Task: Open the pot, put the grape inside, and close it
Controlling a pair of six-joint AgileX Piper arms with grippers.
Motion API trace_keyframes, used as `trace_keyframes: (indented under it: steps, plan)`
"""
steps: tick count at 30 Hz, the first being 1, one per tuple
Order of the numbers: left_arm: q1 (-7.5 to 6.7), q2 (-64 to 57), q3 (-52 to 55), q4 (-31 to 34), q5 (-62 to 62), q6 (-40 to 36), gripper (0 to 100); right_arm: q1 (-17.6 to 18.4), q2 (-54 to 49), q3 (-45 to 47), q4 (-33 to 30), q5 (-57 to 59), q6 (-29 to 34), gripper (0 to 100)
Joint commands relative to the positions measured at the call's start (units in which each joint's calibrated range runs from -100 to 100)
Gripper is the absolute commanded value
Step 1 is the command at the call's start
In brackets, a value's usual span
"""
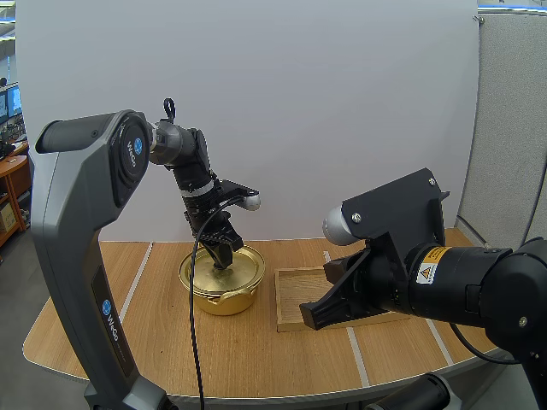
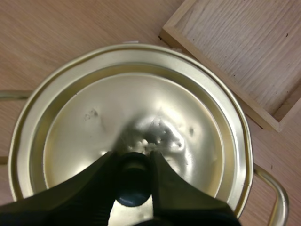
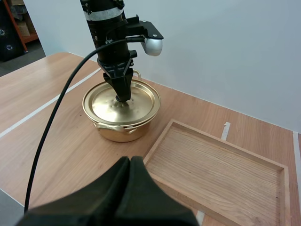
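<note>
Knob (image 2: 133, 189) pinched in left gripper (image 2: 133, 159), plain from the left wrist; arm stands vertical over pot (image 1: 224, 297), at tray's (image 1: 296, 292) nine o'clock; right gripper (image 3: 130, 162) closed, empty.

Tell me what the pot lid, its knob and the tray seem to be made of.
The lid looks like thin metal with a shiny gold-coloured finish; it mirrors light and shows small dents near the middle. The knob is dark and dull, probably plastic, though the look leaves that open. The tray is pale wood, apparently unfinished; grain lines run along its floor and frame.
</note>
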Motion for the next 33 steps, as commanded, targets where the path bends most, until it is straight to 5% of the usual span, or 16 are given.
trace_keyframes:
  steps: [1,5,9,15,33]
  plan:
    - [-0.04,1.7,0.8,-0.8,0.5,0.3,0,-0.3,-0.4,-0.1,0.1,-1.3,-0.4,0]
    - [-0.04,1.7,0.8,-1.1,1.0,0.3,3,-0.3,-0.4,-0.1,0.1,-1.3,-0.4,0]
    - [-0.04,1.7,0.8,-1.3,1.0,0.3,22,-0.3,-0.4,-0.1,0.1,-1.3,-0.4,0]
    - [-0.04,0.2,0.8,-2.3,1.0,0.3,99,-0.3,-0.4,-0.1,0.1,-1.2,-0.4,0]
    - [-0.04,-28.9,-7.0,-2.8,1.0,-1.2,100,-0.3,-0.4,-0.1,0.1,-1.2,-0.4,0]
